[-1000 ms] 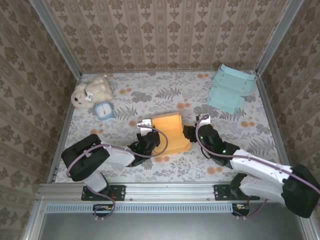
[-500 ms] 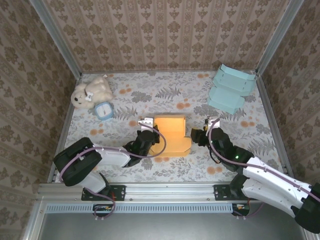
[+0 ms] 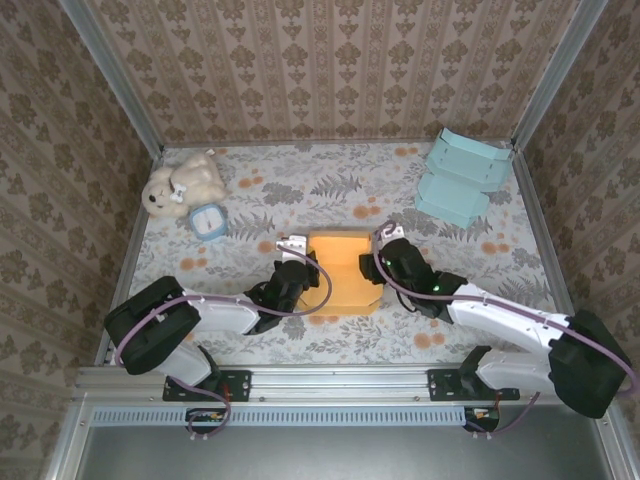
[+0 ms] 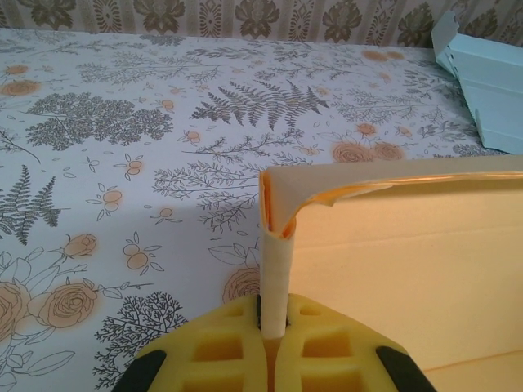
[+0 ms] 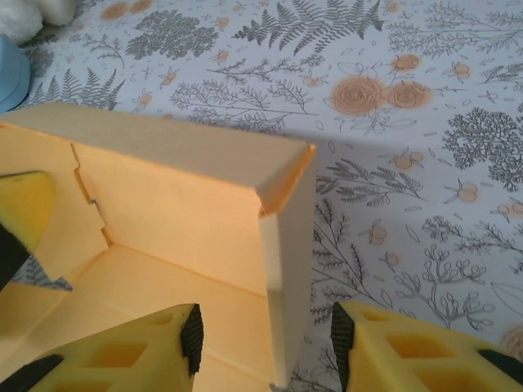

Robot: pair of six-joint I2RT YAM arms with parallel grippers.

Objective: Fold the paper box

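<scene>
At the left wall of the orange paper box (image 4: 392,261): left gripper (image 4: 274,331), clenched on the doubled-over wall edge.

At the right wall: right gripper (image 5: 265,331), released, one finger inside the wall and one outside, astride it.

Location of box: mid-table, between both grippers, back and side walls raised.

Step, by judgement: standing and locking the side walls.

Next move likely calls for the right fingers to close on that wall and press its fold flat while the left grip steadies the box.

Contents: nothing visible inside.

Far right corner: pale blue box (image 3: 458,178), well apart, contents hidden.
</scene>
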